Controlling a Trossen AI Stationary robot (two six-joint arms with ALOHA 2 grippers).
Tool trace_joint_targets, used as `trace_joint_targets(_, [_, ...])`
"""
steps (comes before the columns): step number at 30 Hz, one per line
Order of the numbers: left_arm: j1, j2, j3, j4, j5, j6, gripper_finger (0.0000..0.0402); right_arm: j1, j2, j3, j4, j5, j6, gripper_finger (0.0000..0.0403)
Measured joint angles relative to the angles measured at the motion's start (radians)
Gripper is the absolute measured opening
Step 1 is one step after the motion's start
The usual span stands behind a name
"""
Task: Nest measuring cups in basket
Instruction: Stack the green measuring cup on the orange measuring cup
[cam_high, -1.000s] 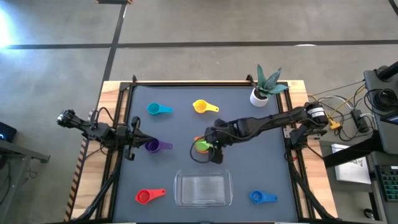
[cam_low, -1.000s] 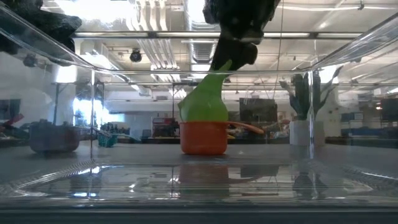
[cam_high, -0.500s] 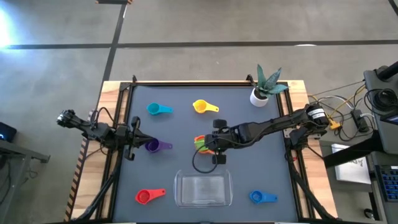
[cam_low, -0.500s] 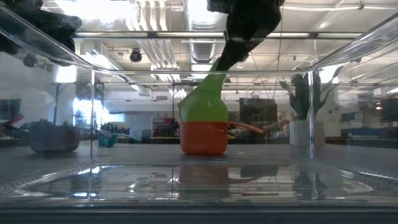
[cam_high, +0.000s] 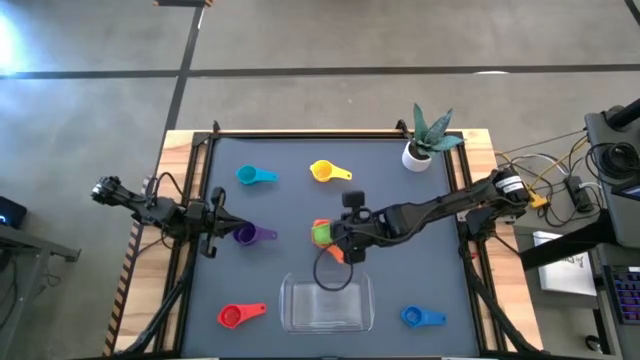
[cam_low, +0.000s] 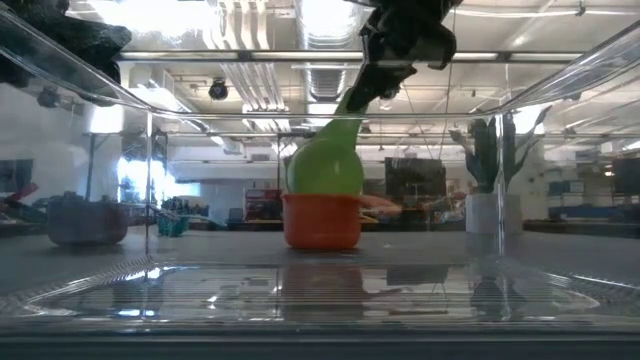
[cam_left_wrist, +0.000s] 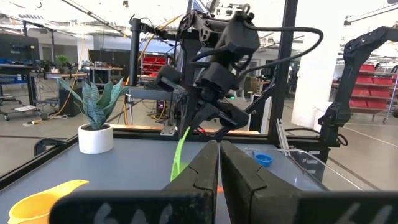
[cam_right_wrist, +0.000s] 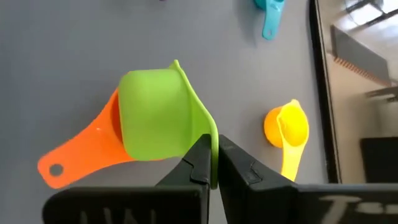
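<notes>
- We see the right gripper (cam_high: 337, 243) at mid-table, its jaws closed flat on the thin handle of the green cup (cam_right_wrist: 155, 115); the wrist view shows the handle edge pinched between the two fingers.
- The green cup sits tilted in the mouth of the orange cup (cam_low: 322, 221), which rests on the table (cam_high: 400, 200); the orange handle points away from the green one.
- The relation that governs the coming move: the basket (cam_high: 327, 304) lies on the near side of the jaws, close by and almost directly below them in the high view, with its long axis running left to right. We judge a short carry toward the near edge would bring the cup over it.
- The right arm is the nearer; the left gripper (cam_high: 214, 233) waits at the left edge beside the purple cup (cam_high: 252, 234), jaws closed on nothing.
- The teal cup (cam_high: 254, 176) and yellow cup (cam_high: 328, 172) lie far, the red cup (cam_high: 238, 315) and blue cup (cam_high: 420, 317) near, flanking the basket.
</notes>
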Motion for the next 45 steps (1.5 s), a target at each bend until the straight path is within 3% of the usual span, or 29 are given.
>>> trace_joint_targets(4, [0.0, 0.0, 0.0, 0.0, 0.0, 0.0, 0.0, 0.007, 0.0, 0.0, 0.003, 0.023, -0.012, 0.0008])
trace_joint_targets(26, [0.0, 0.0, 0.0, 0.0, 0.0, 0.0, 0.0, 0.162, 0.004, -0.008, 0.065, 0.491, -0.083, 0.0008])
trace_joint_targets(32, [0.0, 0.001, 0.0, 0.0, 0.0, 0.0, 0.0, 0.168, 0.079, -0.01, 0.085, 0.527, -0.089, 0.0008])
trace_joint_targets(37, [0.0, 0.001, 0.0, 0.0, 0.0, 0.0, 0.0, 0.168, 0.149, -0.01, 0.076, 0.702, -0.139, 0.0008])
trace_joint_targets(40, [0.0, 0.002, 0.0, 0.0, 0.0, 0.0, 0.0, 0.168, 0.138, -0.011, 0.071, 0.713, -0.132, 0.0008])
trace_joint_targets(45, [0.0, 0.003, 0.0, 0.0, 0.0, 0.0, 0.0, 0.169, 0.078, -0.012, -0.163, 0.721, 0.053, 0.0008])
